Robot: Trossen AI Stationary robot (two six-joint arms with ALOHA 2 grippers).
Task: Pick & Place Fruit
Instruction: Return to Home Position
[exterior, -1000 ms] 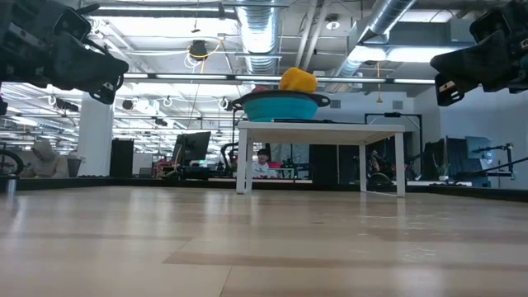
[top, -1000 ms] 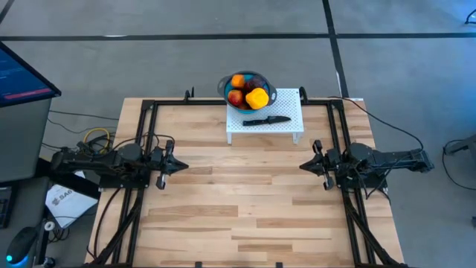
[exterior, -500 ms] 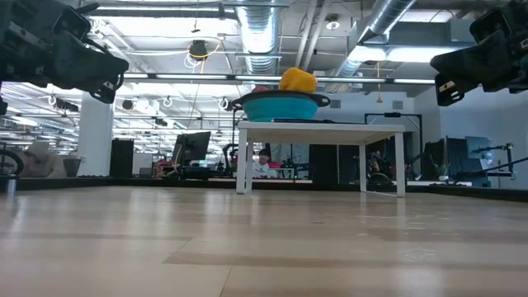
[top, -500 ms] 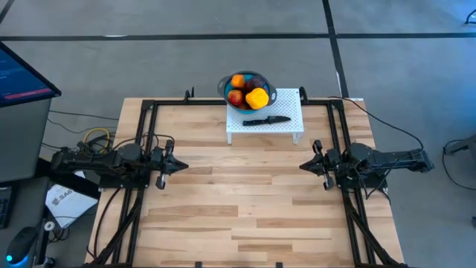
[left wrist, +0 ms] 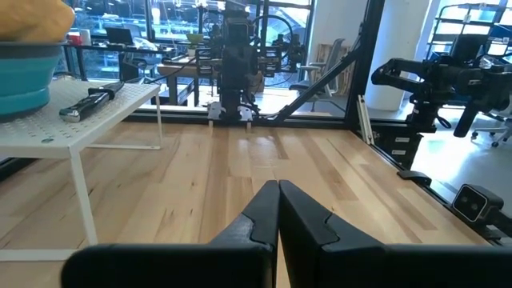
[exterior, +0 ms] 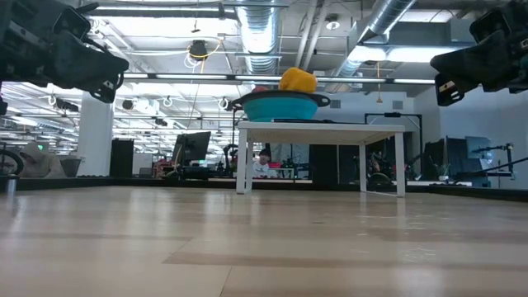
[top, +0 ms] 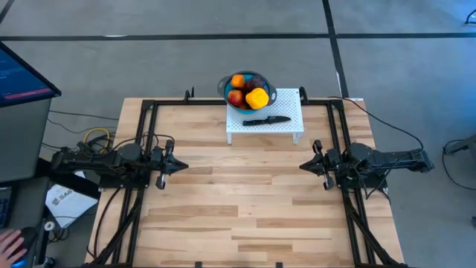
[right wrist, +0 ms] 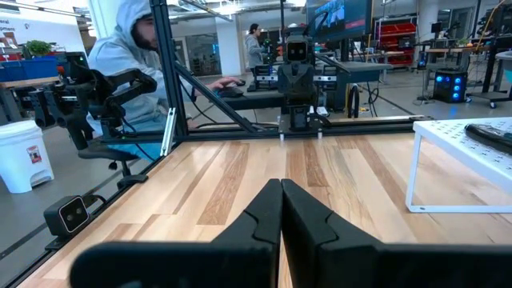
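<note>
The fruit lies heaped in a round blue bowl [top: 248, 91]: an orange one [top: 237, 80], a red one [top: 236, 97], a dark purple one [top: 255, 83] and a blocky yellow one [top: 257, 97] on top [exterior: 298, 80]. The bowl stands on a small white stand [top: 286, 108] at the table's far edge. My left gripper [top: 181, 165] hovers at the table's left side, shut and pointing level toward the middle [left wrist: 278, 189]. My right gripper [top: 303, 165] hovers opposite at the right side, also shut and level [right wrist: 282, 186]. Neither is near the bowl.
A slim black knife [top: 265, 119] lies on the stand in front of the bowl [left wrist: 96, 99]. Bare wooden tabletop [top: 238, 201] stretches between the two grippers. A person in a hooded top [right wrist: 128, 56] sits beyond the table's left side, with a hand [top: 9, 240] near the near-left corner.
Both arms have kept still. A person's hand has come into the high view off the table's near left corner.
</note>
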